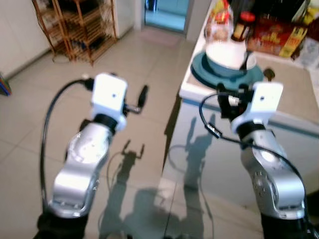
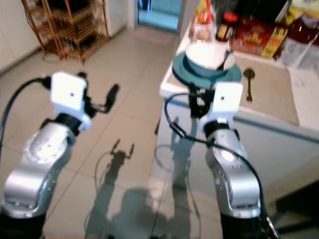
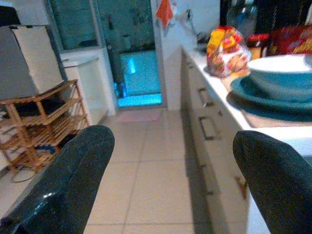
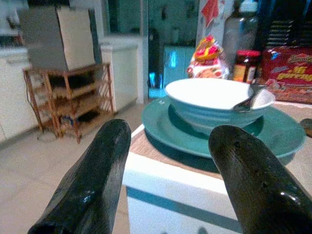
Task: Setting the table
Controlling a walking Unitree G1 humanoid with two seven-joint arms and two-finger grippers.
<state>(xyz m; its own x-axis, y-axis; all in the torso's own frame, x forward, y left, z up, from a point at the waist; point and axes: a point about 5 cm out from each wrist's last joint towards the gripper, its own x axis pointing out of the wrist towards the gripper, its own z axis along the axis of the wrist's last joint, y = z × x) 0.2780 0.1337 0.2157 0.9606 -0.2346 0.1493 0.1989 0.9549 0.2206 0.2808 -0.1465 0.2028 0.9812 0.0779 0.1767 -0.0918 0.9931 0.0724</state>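
Approaching the place setting is judged the step in hand. The counter (image 2: 269, 94) carries a woven mat with a teal plate (image 2: 207, 69) near its front corner; a white bowl (image 2: 205, 54) sits on the plate with a utensil resting in it, and a spoon (image 2: 248, 82) lies just beside on the mat. The right gripper (image 4: 168, 175) is held just short of the counter edge, jaws spread wide and empty; it is already raised above the height of the edge. The left gripper (image 3: 175, 180) hangs over the floor, jaws also wide, empty.

A white bowl (image 4: 220, 100) sits on a teal plate (image 4: 273, 139); black fingers (image 4: 87, 185); pale beige floor tiles (image 1: 144, 69).
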